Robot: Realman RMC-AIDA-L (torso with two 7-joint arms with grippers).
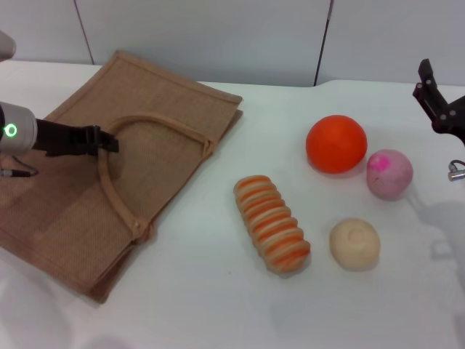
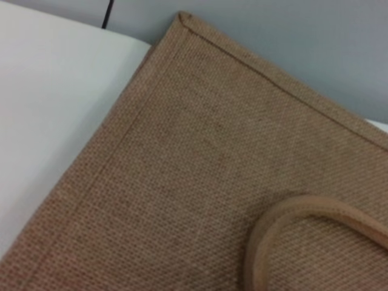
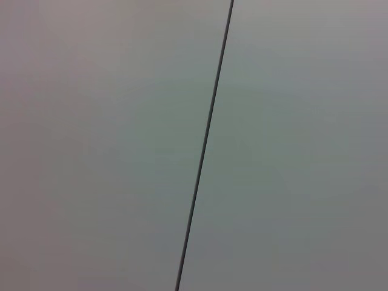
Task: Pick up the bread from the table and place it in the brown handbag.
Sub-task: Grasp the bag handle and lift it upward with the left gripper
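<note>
Black left gripper [image 1: 109, 142] low over brown handbag [image 1: 65, 196], tip right at looped handle [image 1: 163, 125]; whether it pinches handle or hangs free, cannot tell. Right gripper [image 1: 434, 98] up at table's far right edge, prongs apart, empty, well clear of everything. Bread [image 1: 271, 222] untouched on table [image 1: 211, 291], between bag and beige bun [image 1: 354, 243]; orange ball [image 1: 336, 143] and pink ball [image 1: 389, 174] beyond. Step, by my read: bag-opening, loaf not yet grasped. Next likely calls for lifting handle to part mouth, right arm down onto loaf.

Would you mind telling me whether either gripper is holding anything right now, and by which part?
The left gripper is at the brown handbag's handle; whether it grips cannot be told. The right gripper holds nothing.
</note>
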